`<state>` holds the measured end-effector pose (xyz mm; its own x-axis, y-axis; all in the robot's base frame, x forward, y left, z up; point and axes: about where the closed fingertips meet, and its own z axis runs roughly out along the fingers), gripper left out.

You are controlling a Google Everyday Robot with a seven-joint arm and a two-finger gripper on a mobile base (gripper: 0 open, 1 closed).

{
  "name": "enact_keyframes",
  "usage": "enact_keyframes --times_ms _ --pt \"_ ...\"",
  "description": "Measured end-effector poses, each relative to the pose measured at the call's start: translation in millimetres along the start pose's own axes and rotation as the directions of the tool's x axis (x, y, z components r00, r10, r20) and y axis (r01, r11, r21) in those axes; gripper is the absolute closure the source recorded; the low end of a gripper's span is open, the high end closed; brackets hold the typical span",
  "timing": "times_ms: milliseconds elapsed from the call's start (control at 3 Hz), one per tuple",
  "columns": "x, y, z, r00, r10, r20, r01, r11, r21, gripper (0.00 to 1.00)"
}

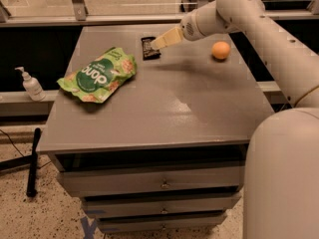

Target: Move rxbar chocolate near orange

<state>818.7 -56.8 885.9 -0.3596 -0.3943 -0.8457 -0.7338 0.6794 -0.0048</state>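
Fingers show as one pale wedge; apart or together, cannot tell. Pump bottle stands off the bench, at its 9 o'clock. Green bag lies flat toward 10 o'clock. Rxbar chocolate lies near the far edge at 12 o'clock, with the gripper tip over its right part. Orange sits at the bar's 3 o'clock, well apart.

We see the gripper, pale matt plastic, just over the rxbar chocolate, whose black wrapper looks faintly glossy; the orange is smooth-skinned; the green bag is shiny, crinkled film; the grey table top has a dull satin sheen.
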Motion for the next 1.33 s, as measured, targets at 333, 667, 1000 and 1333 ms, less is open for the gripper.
enact_keyframes --times_ms 333,667,1000,1333 --pt "11 9 9 0.999 -0.023 -0.023 0.023 0.9995 -0.02 0.0" --pt "12 18 24 0.998 -0.067 -0.021 0.066 0.9965 -0.051 0.0" --pt "16 28 39 0.995 -0.1 -0.02 0.098 0.9915 -0.086 0.0" --pt "16 35 49 0.993 -0.115 -0.013 0.113 0.9877 -0.108 0.0"
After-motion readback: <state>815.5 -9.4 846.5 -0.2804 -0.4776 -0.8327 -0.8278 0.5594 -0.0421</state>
